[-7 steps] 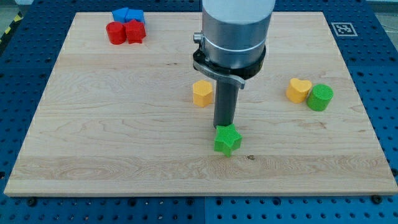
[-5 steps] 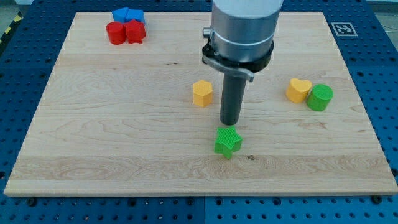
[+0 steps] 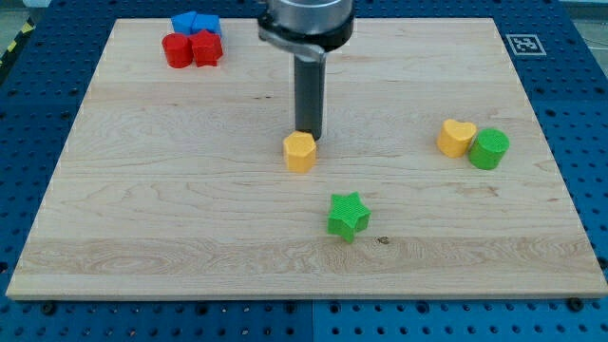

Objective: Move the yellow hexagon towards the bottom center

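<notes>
The yellow hexagon [image 3: 300,152] sits near the middle of the wooden board [image 3: 171,218]. My tip [image 3: 308,136] stands right against the hexagon's upper right edge, on the side towards the view's top. The green star [image 3: 348,216] lies below and to the right of the hexagon, apart from it.
A yellow heart [image 3: 457,138] and a green cylinder [image 3: 490,149] touch each other at the view's right. Two red blocks [image 3: 191,49] and two blue blocks [image 3: 196,23] cluster at the top left. A marker tag [image 3: 523,44] is at the board's top right corner.
My tip has moved from just above the green star up and left to behind the yellow hexagon. The hexagon has shifted slightly down and left.
</notes>
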You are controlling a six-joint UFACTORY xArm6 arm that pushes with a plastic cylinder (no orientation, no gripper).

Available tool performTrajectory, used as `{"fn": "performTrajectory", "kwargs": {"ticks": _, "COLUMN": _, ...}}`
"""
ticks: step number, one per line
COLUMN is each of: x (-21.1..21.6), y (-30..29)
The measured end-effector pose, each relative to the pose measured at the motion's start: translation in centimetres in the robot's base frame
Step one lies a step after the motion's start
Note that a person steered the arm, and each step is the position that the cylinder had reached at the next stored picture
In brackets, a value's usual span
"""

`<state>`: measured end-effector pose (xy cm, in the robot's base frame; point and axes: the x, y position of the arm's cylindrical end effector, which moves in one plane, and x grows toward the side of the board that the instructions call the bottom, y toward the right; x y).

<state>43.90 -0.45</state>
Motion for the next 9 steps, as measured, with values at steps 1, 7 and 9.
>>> {"fn": "performTrajectory", "kwargs": {"ticks": 1, "x": 4.6, "y": 0.0}}
{"fn": "performTrajectory", "kwargs": {"ticks": 7, "x": 10.6, "y": -4.0}}
{"fn": "performTrajectory", "kwargs": {"ticks": 9, "x": 10.4, "y": -3.7}}
